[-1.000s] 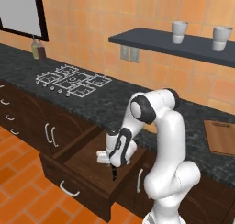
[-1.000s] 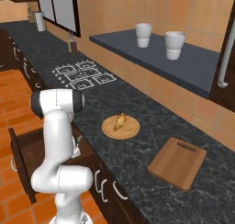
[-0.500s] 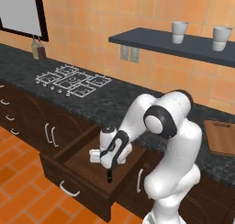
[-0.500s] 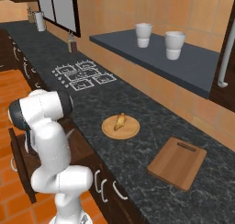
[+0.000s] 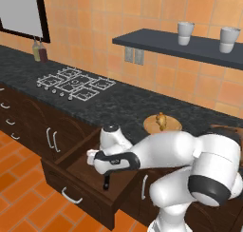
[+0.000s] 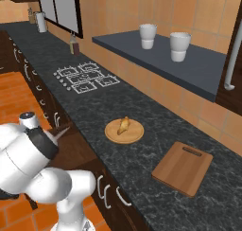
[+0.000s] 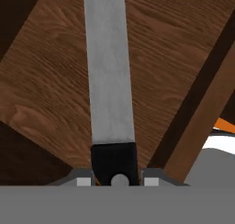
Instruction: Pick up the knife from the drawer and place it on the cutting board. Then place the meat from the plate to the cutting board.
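Claw [image 7: 114,175] pinches the knife [image 7: 109,71] by its black handle, blade pointing away over the wooden floor of the open drawer [image 5: 90,171], a grip that keeps the edge clear for lifting. Cutting board [image 6: 183,167] waits on the desk [image 6: 85,107], beside the plate [image 6: 135,133] carrying the meat [image 6: 123,125].

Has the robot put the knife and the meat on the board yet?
Not yet. The drawer is open, and the claw is shut on the knife up above its floor. The meat sits on the plate. The cutting board is bare, so both moves remain.
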Tool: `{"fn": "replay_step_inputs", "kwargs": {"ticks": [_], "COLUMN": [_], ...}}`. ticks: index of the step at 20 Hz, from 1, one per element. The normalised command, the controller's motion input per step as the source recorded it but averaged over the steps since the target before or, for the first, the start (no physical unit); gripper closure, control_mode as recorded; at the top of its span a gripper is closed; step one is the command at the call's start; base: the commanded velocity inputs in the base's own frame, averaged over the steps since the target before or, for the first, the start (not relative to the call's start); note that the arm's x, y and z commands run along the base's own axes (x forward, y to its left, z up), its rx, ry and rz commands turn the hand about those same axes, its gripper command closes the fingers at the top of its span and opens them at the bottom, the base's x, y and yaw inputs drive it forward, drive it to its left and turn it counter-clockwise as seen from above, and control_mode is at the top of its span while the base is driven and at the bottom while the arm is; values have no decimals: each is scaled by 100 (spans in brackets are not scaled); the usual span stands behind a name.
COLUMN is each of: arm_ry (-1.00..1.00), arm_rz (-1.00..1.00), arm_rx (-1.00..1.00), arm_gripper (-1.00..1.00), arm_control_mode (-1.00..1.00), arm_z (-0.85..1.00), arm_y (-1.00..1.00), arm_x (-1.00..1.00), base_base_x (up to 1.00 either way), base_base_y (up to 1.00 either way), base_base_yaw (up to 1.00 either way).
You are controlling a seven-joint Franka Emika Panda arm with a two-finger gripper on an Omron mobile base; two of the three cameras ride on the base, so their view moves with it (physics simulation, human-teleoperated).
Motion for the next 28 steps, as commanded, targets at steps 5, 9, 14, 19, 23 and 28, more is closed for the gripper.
{"fn": "replay_step_inputs", "kwargs": {"ticks": [5,9,14,19,23,28], "arm_ry": [0,0,0,0,0,0], "arm_rz": [-9,-3,-11,0,1,16], "arm_rx": [0,0,0,-7,-27,-32], "arm_gripper": [100,100,100,100,100,100], "arm_control_mode": [-100,-100,-100,-100,-100,-100], "arm_z": [100,100,99,74,29,8], "arm_y": [-5,-25,-63,-96,-100,-100], "arm_x": [-4,0,0,1,7,36], "base_base_x": [0,0,0,0,0,0], "base_base_y": [0,0,0,0,0,0], "base_base_yaw": [0,0,0,0,0,0]}}
